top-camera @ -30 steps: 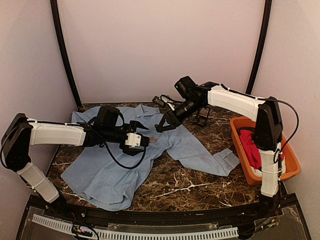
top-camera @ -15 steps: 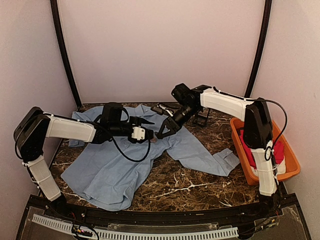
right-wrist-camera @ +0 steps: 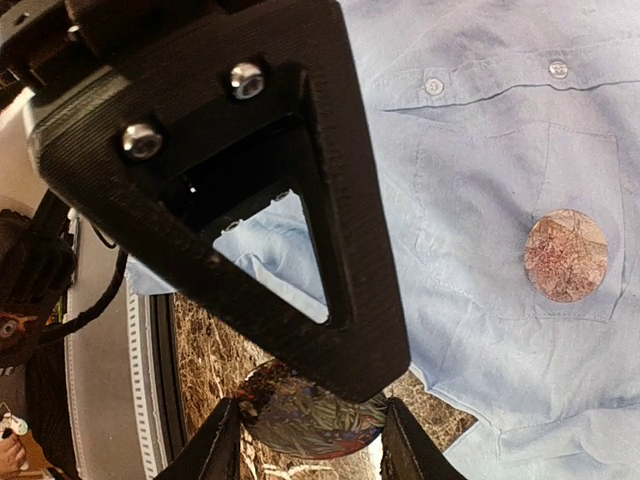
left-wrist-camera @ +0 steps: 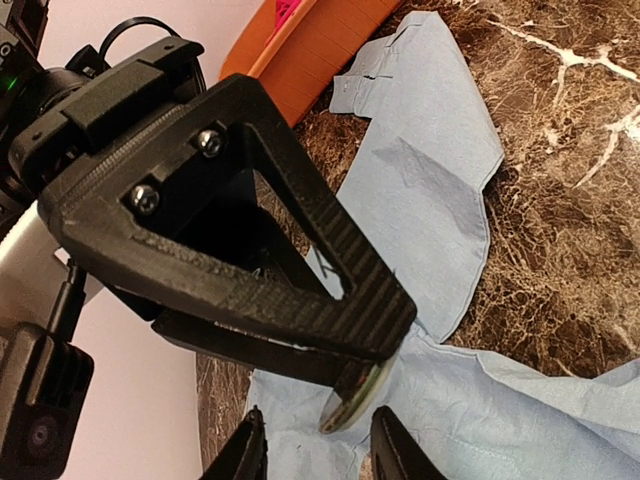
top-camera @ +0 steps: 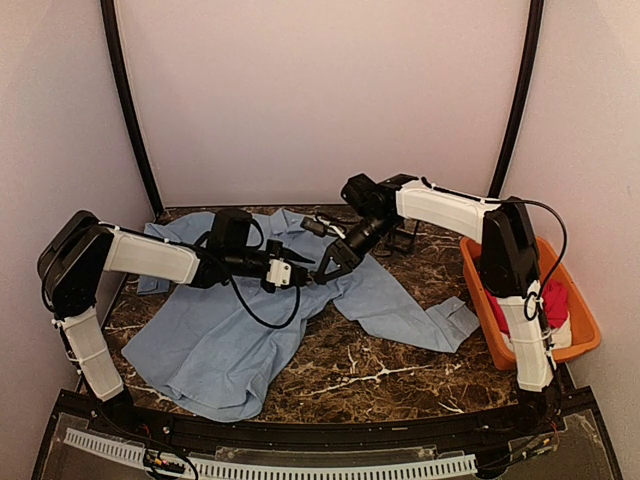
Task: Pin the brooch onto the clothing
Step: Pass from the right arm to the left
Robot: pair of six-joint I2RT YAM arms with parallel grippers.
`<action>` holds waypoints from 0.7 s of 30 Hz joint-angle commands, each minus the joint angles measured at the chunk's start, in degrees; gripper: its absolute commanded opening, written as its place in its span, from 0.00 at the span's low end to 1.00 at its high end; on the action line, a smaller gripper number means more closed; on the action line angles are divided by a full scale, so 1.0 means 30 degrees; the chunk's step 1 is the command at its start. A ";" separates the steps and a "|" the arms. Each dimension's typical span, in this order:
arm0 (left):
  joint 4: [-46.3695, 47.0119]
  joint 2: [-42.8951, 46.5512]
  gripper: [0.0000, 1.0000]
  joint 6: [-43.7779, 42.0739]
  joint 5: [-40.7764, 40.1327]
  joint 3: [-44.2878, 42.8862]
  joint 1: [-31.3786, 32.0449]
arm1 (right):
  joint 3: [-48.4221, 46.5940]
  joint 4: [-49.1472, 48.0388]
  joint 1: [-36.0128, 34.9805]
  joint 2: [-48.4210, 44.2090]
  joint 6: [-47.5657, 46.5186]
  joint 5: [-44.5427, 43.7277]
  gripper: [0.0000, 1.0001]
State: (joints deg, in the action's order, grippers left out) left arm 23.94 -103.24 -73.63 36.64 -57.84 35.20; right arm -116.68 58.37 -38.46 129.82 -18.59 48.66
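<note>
The clothing (top-camera: 220,330), a light blue shirt, lies spread on the marble table. My right gripper (top-camera: 327,266) hovers over its chest and is shut on the brooch (right-wrist-camera: 300,422), a round disc with a leafy print, holding it by its rim. In the left wrist view the brooch (left-wrist-camera: 352,405) shows edge-on under the right gripper's finger. My left gripper (left-wrist-camera: 318,452) meets it from the left, with one fingertip on each side of the disc. A gap shows on both sides, so it is open. The shirt (right-wrist-camera: 480,130) fills the view below.
A round brown marbled disc (right-wrist-camera: 566,255) lies on the shirt's chest pocket. An orange bin (top-camera: 482,300) holding a red garment (top-camera: 552,300) stands at the right edge. A small black stand (top-camera: 405,238) is behind the right gripper.
My left gripper has reached right to the brooch and narrowed its jaws around it. The right gripper has shifted slightly left and down, still holding the brooch.
</note>
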 commanded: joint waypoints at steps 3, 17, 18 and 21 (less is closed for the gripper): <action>-0.0382 0.0145 0.32 0.0130 0.1002 -0.0320 -0.0051 | -0.0647 0.0378 0.0104 0.0553 -0.0236 0.0302 0.36; -0.1880 0.0102 0.23 0.0009 0.1597 -0.0907 0.0257 | -0.1111 0.0433 0.0160 0.0756 -0.0075 0.0128 0.36; -0.1928 0.0084 0.22 -0.0005 0.1631 -0.0927 0.0282 | -0.1098 0.0436 0.0163 0.0756 -0.0073 0.0126 0.36; -0.2167 0.0062 0.19 -0.0056 0.1662 -0.0982 0.0356 | -0.1096 0.0394 0.0192 0.0758 -0.0049 0.0094 0.36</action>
State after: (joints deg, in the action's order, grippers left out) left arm 20.32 -103.24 -73.71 40.03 -59.22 35.70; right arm -118.50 59.20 -38.33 131.15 -18.59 48.86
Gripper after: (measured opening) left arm 0.205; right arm 0.415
